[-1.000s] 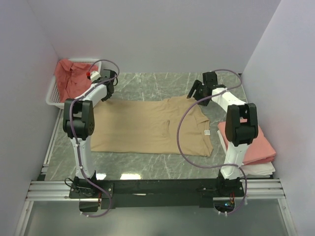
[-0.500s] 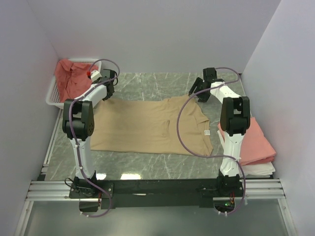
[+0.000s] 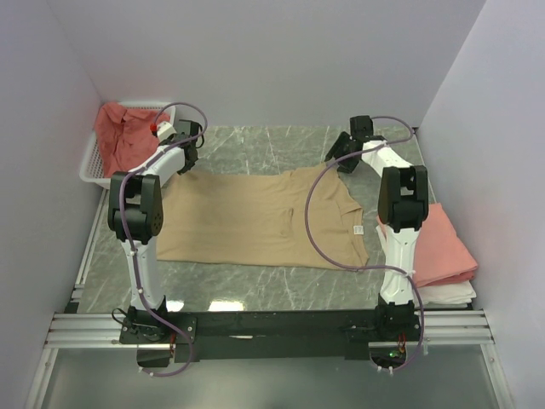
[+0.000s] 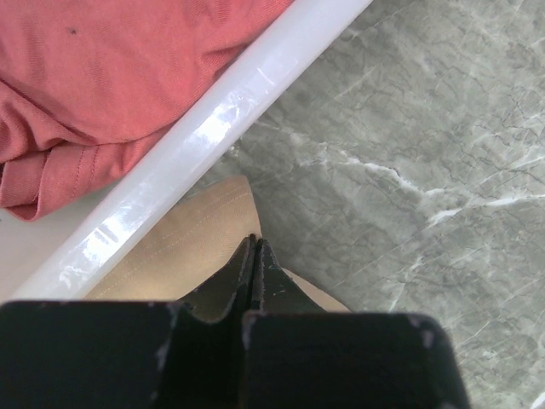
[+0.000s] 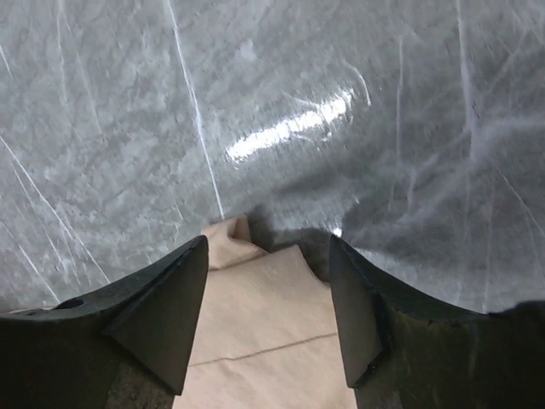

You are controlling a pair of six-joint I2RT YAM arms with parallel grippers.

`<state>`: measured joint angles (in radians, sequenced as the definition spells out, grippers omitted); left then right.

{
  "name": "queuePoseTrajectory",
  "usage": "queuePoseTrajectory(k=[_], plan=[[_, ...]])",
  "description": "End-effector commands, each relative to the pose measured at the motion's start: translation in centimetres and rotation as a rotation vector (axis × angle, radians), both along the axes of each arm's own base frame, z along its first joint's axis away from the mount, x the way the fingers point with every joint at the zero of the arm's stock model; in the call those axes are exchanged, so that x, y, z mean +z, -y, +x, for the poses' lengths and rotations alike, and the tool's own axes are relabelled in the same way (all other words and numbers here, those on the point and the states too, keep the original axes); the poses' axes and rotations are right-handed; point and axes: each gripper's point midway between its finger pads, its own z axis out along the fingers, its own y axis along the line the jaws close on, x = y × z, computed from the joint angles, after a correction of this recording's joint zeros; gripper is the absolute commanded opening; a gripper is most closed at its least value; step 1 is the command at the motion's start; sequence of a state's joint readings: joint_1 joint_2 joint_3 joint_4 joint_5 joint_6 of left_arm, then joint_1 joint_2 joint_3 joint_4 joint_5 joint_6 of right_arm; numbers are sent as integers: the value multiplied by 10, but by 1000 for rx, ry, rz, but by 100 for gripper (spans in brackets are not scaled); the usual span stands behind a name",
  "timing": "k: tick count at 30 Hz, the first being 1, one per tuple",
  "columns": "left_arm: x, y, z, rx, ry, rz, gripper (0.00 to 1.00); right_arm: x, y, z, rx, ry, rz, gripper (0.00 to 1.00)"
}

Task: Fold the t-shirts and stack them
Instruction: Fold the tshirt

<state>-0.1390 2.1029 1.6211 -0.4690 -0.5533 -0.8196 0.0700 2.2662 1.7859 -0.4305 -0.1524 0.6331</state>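
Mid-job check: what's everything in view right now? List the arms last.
tan shirt: 1, tan, spread flat mid-table
pink shirt: 1, pink, folded, right edge, on the white cloth
white cloth: 1, white, folded, under the pink shirt
red clothes: count unclear, red, in the basket
basket: 1, white, far left corner
table: 1, grey marble
left hand: 1, black, shut on the tan shirt's far left corner
right hand: 1, black, open over its far right corner
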Motion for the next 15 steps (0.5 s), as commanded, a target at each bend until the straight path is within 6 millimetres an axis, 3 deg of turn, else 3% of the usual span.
queuePoseTrajectory(k=[1, 15], plan=[[21, 4, 8, -17, 53, -1, 1, 19, -3, 29, -12, 85, 29, 63], [17, 4, 8, -18, 44, -1, 1, -7, -34, 26, 41, 31, 35, 56]])
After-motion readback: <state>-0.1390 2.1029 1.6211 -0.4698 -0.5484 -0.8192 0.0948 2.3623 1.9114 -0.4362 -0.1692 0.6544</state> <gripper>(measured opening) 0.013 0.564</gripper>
